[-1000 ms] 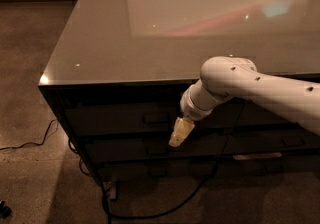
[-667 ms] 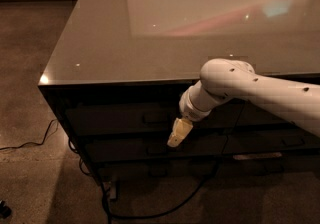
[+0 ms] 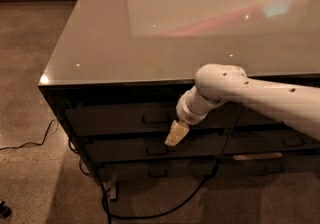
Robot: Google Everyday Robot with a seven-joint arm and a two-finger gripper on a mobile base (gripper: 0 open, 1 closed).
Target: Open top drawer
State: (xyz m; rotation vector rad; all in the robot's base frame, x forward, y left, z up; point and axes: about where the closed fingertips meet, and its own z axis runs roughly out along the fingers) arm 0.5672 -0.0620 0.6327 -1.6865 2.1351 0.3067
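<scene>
The top drawer (image 3: 115,118) is a wide dark front just under the counter's edge, with a small loop handle (image 3: 156,117) at its middle. It sits flush with the cabinet face. My gripper (image 3: 176,134) hangs on the white arm (image 3: 250,95) in front of the cabinet, just right of and below that handle, its pale tip pointing down-left over the seam between the top and second rows. It is not around the handle.
The glossy grey counter top (image 3: 150,33) overhangs the drawers. Lower drawer fronts (image 3: 150,149) lie beneath, and more drawers (image 3: 280,140) stand at the right. A black cable (image 3: 150,213) loops on the speckled floor in front; another cable (image 3: 30,143) lies at the left.
The gripper has shifted slightly left and down toward the handle. The drawer has not moved.
</scene>
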